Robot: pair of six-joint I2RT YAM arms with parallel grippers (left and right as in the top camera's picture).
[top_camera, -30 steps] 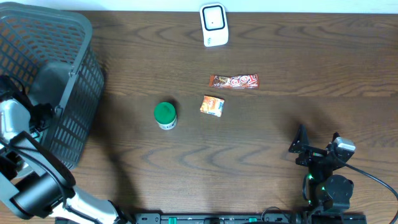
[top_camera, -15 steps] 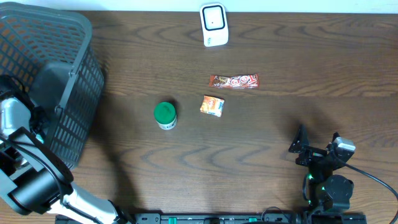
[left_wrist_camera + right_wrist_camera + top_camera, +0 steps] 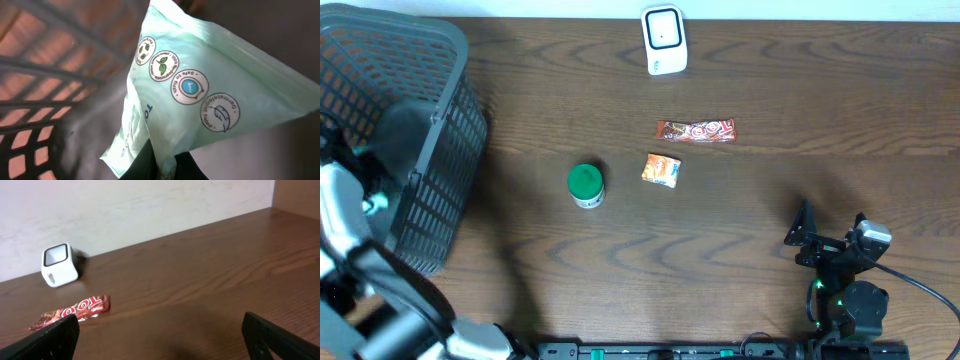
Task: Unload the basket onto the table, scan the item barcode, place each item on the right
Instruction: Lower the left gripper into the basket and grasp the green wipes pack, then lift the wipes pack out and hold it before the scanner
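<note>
The left jaws have closed and now clamp the green pouch (image 3: 200,95) inside the basket (image 3: 420,60) (right jaws idle, apart), with the scanner (image 3: 663,40) well apart to their right.

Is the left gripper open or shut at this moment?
Shut: the left gripper pinches the pale green pouch by its lower edge, beside the basket mesh wall.

green pouch (image 3: 200,85): badge "Safe to flush", badge "Dermatolog…", blue letters "TO"
</note>
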